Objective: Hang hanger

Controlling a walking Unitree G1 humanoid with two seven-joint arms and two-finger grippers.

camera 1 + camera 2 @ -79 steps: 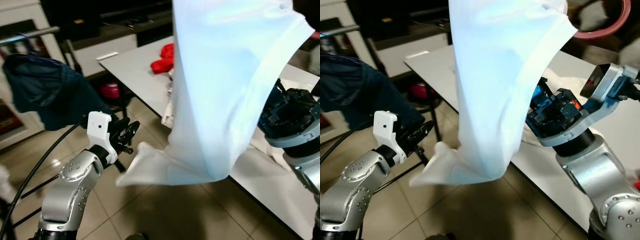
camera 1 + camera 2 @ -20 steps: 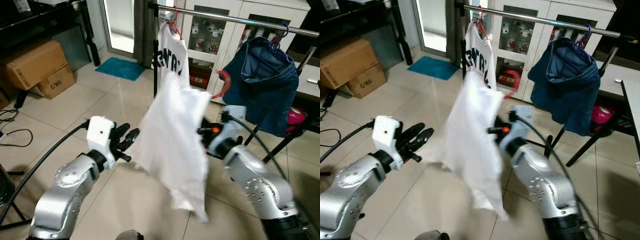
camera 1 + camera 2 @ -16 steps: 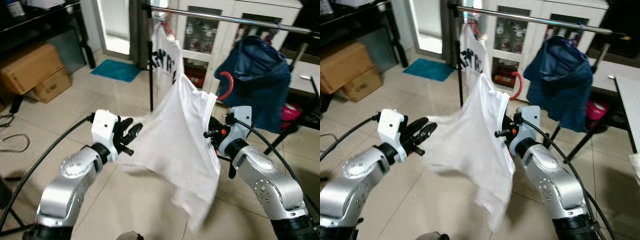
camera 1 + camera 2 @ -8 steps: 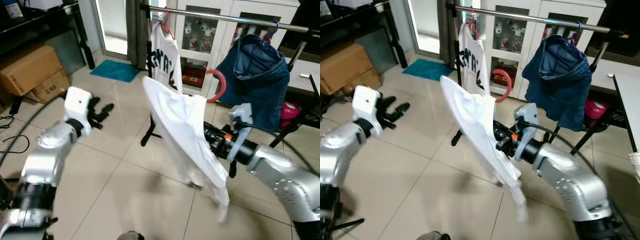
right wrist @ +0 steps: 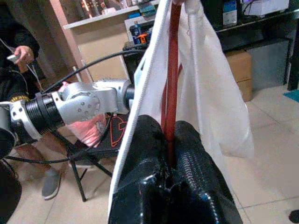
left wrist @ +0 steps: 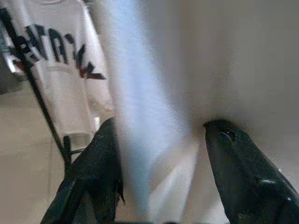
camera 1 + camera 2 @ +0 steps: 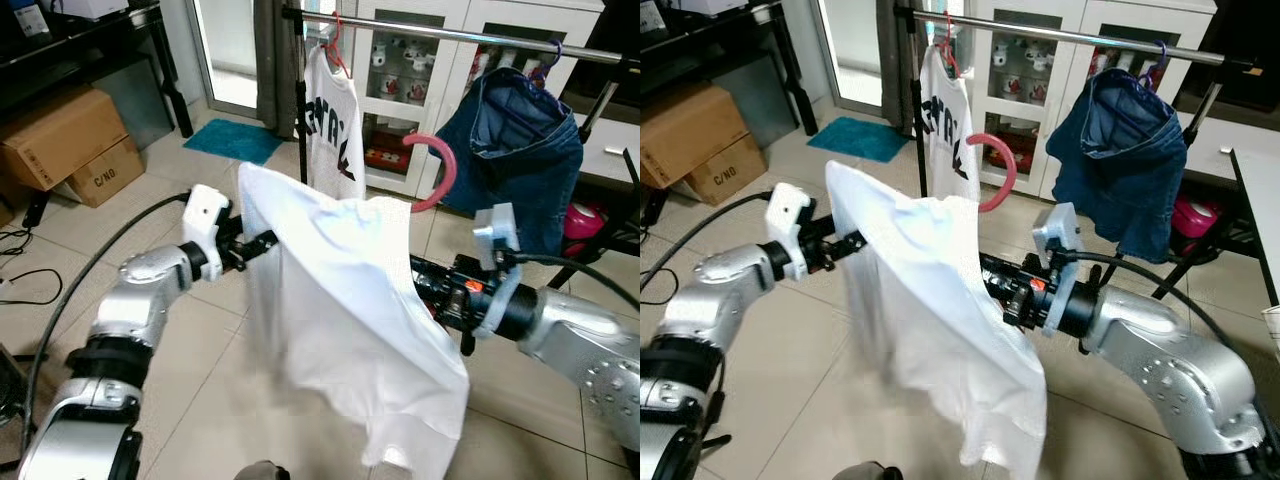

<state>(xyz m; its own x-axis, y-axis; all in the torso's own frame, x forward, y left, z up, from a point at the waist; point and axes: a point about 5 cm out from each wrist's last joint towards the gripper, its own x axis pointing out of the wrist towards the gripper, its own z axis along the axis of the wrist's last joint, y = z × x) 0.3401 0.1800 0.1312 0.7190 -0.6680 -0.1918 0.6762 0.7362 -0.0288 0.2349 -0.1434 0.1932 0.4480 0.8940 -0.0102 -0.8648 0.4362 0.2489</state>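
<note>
A white shirt [image 7: 340,330] hangs on a red hanger whose hook [image 7: 432,170] curls up above it, below and in front of the metal rail [image 7: 450,35]. My right gripper [image 7: 995,280] is shut on the red hanger's stem [image 5: 172,93] under the cloth. My left gripper [image 7: 255,245] is at the shirt's left shoulder, open; in the left wrist view its two black fingers [image 6: 93,172] stand wide apart with white cloth between them.
A printed white T-shirt [image 7: 330,130] and a dark blue garment [image 7: 520,150] hang on the rail. Behind it is a white cabinet [image 7: 420,70]. Cardboard boxes [image 7: 60,140] and a teal mat [image 7: 238,140] lie at the left. A person [image 5: 18,56] stands behind me.
My left gripper has swung in from the left to the shirt's shoulder. The shirt now hangs spread and more upright, and the hanger's hook sits lower.
</note>
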